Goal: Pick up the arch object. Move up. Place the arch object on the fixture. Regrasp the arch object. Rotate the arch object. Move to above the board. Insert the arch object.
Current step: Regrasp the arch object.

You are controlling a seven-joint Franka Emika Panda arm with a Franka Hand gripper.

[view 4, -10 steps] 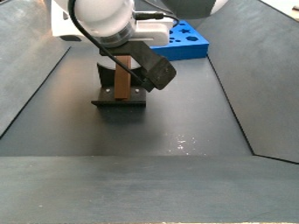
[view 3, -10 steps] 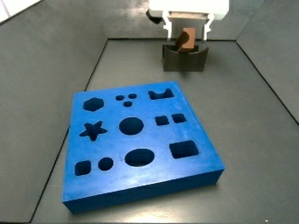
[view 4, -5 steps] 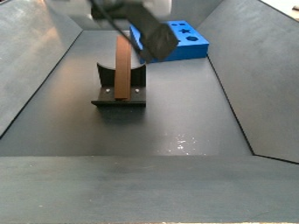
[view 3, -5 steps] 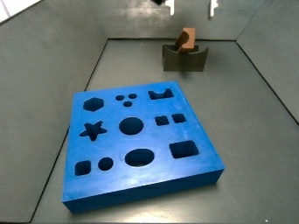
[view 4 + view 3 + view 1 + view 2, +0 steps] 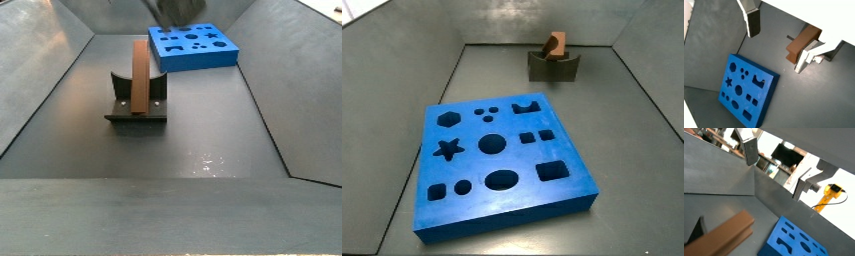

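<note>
The arch object (image 5: 553, 44), an orange-brown bar, leans in the fixture (image 5: 553, 68), the small dark block near the back wall. In both side views nothing touches it (image 5: 140, 75), and it rests on the fixture (image 5: 136, 110). My gripper (image 5: 779, 40) is high above the floor and open, with nothing between its fingers (image 5: 751, 22). In a wrist view the arch object (image 5: 803, 44) shows far below, beside one finger. The gripper (image 5: 776, 167) also looks down on the arch object (image 5: 724, 235). The blue board (image 5: 523, 160) lies flat in front.
Grey walls ring the dark floor. The board (image 5: 194, 60) lies beyond the fixture in a side view, and it shows in both wrist views (image 5: 757, 82) (image 5: 797, 245). A blurred dark part of the arm (image 5: 171, 8) crosses the top edge.
The gripper has let go of the arch object and risen straight up, out of the side views. The arch object stays leaning in the fixture.
</note>
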